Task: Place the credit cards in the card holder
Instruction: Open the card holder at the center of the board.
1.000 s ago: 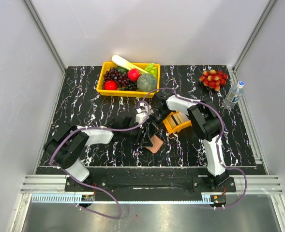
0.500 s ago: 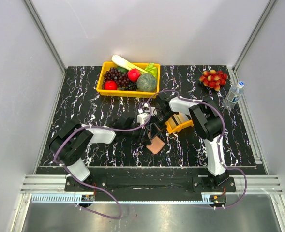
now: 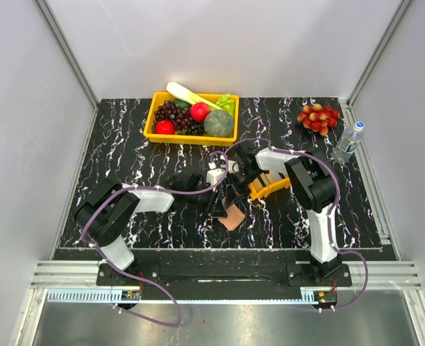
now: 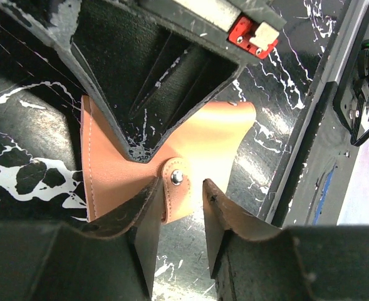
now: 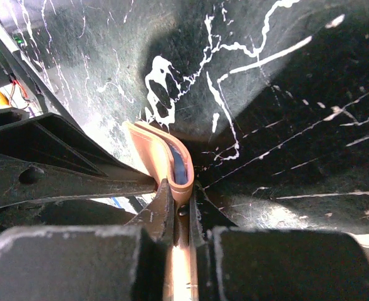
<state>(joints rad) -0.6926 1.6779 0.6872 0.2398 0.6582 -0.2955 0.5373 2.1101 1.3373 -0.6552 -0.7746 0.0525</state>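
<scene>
The tan-pink card holder point(image 3: 233, 215) lies on the black marbled table in front of the arms. In the left wrist view the holder point(image 4: 115, 169) shows its snap tab point(image 4: 176, 191) between my left gripper's point(image 4: 178, 197) open fingers, with a gap on the right side. My right gripper point(image 5: 181, 188) is shut on a curved flap of the holder point(image 5: 154, 147) and comes down on it from above. In the top view both grippers, left point(image 3: 216, 203) and right point(image 3: 232, 193), meet over the holder. Pale cards point(image 3: 269, 177) seem to stand in the orange tray, partly hidden by the right arm.
The small orange tray point(image 3: 270, 189) sits just right of the holder under the right arm. A yellow fruit bin point(image 3: 190, 117) stands at the back. A grape bunch point(image 3: 318, 117) and a water bottle point(image 3: 348, 142) are at the back right.
The right arm has shifted slightly right and toward the front while holding the holder's flap. The left gripper has edged in toward the holder. The holder has barely moved.
</scene>
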